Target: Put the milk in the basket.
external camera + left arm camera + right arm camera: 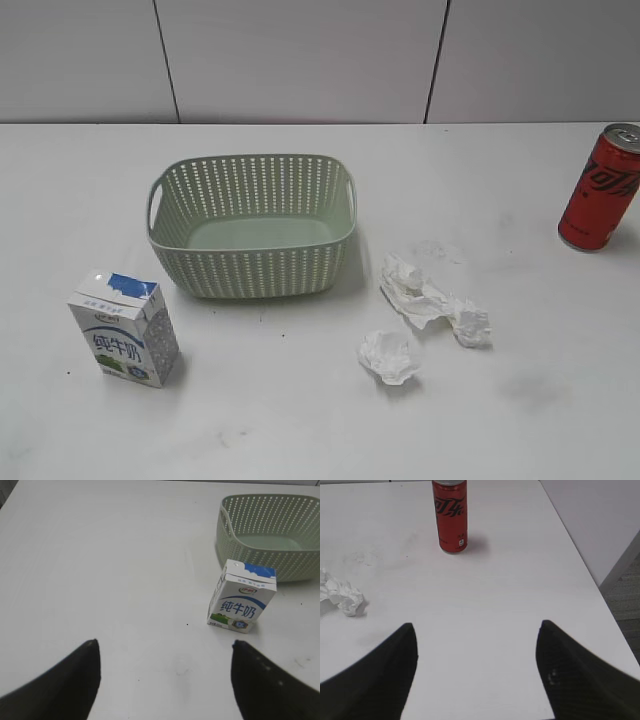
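A: Milk [123, 329] stands upright by the table's [300, 430] front-left corner, just short of the empty basket [251, 226].

B: Left gripper [165, 652] spread wide, holding nothing; right gripper [476, 635] likewise. I'd square the left up on the carton's narrow sides, then lift clear of the rim.

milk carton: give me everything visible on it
The milk is a small white rectangular carton, paperboard by the look, with a blue patch on its flat top, blue Chinese characters on the front and a green strip along the bottom. It looks closed and undamaged, standing upright on the white table, turned at an angle. It sits apart from the basket, off one corner, outside it. Only the table touches it; no jaws are near.
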Motion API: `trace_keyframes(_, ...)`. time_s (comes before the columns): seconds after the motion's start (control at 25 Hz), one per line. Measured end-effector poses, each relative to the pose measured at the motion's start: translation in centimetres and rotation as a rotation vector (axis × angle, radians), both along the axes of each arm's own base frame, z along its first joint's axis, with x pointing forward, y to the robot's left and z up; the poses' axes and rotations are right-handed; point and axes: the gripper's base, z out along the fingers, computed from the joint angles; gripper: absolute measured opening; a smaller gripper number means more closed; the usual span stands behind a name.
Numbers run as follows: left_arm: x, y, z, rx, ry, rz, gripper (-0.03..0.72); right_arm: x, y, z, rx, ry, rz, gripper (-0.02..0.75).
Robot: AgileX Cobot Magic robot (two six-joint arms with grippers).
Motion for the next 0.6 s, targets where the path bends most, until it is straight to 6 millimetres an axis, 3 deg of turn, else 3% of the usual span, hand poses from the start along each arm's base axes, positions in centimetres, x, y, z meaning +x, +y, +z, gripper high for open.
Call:
trace_keyframes(0.4,-0.1,0.0,0.6,0.017,-0.013,-0.008,0.592,0.0,0.0,0.0,0.0,0.0,0.0,0.589)
trace_keyframes(0.6,2.0,-0.2,2.5,0.163,0.048,-0.103,0.592,0.0,0.0,0.0,0.0,0.0,0.0,0.589)
